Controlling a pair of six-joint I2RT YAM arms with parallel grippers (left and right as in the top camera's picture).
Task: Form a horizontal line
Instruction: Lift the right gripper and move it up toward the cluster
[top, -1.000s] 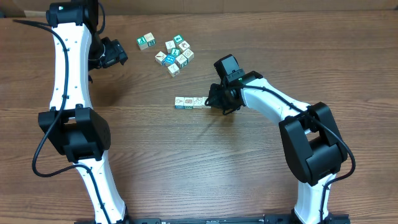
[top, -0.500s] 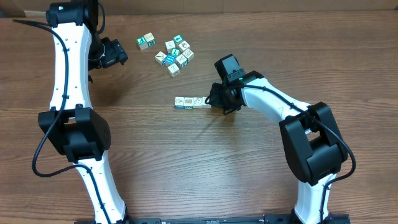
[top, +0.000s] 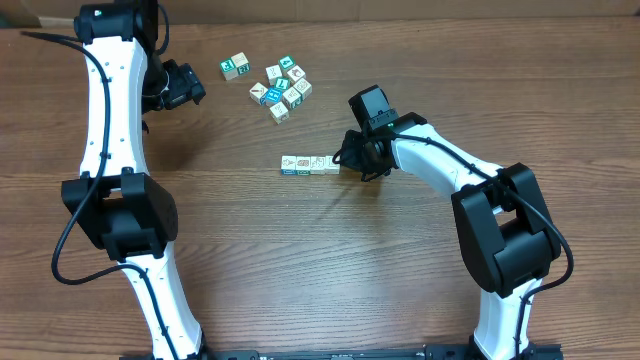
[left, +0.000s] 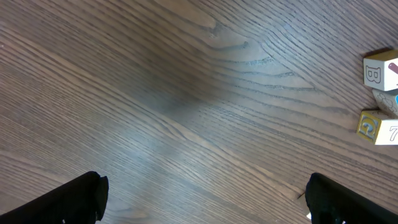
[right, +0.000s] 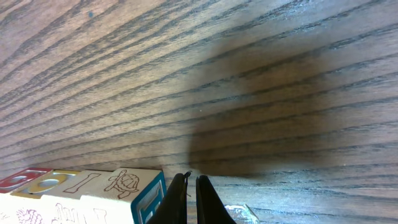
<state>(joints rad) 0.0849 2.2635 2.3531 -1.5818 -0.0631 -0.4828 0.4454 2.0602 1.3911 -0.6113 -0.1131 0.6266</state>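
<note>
4-cube horizontal line

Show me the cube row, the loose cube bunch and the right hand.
cube row (top: 310, 164), overhead, middle cube top
loose cube bunch (top: 283, 87), overhead, central cube
right hand (right: 189, 182), right wrist, between fingertips

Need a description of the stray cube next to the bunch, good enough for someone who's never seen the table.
Near the far edge of the wooden table, beyond the short row, lies a loose bunch of cubes. On its side toward the left arm sits the stray cube. It alone touches no other cube, with bare wood all round it.
</note>
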